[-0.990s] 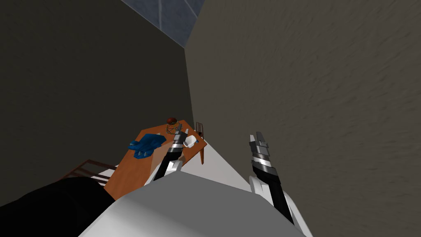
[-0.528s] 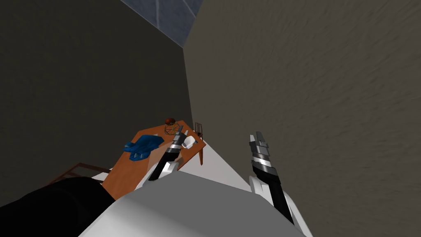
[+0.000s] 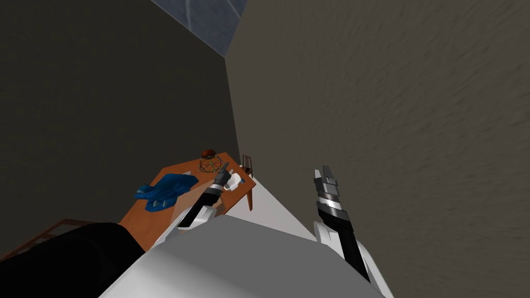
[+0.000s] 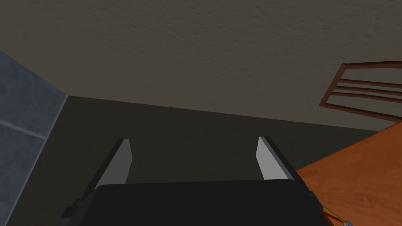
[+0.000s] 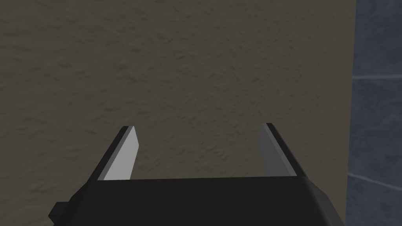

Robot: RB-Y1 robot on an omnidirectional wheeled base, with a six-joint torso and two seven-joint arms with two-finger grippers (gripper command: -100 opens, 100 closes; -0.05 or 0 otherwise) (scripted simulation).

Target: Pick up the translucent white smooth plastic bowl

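While the right arm hangs off to the right of the table (image 3: 150, 221), well clear of its edge, the right gripper (image 5: 198, 126) stands with its two blades wide apart and nothing between them. Nearest on the orange-brown table top lies a blue toy animal, toward the table's left side. Past the toy, the left arm stretches over the table's far right part. The left gripper (image 4: 194, 139) is likewise spread wide and has hold of nothing, and its fingers (image 4: 122, 161) are bare, with the table's corner off to one side of them. The white bowl (image 3: 235, 181) sits on the table close to its right edge, just beside the left gripper and outside its blades. Whether the two touch I cannot tell from where I stand. Farther along the table, near its far end, stands an open frame of coloured rods joined by small balls. A reddish-brown round thing (image 3: 208, 153) shows at the table's far edge, just behind the frame. Beyond the table's far right corner is a small brown slatted chair (image 3: 248, 163).
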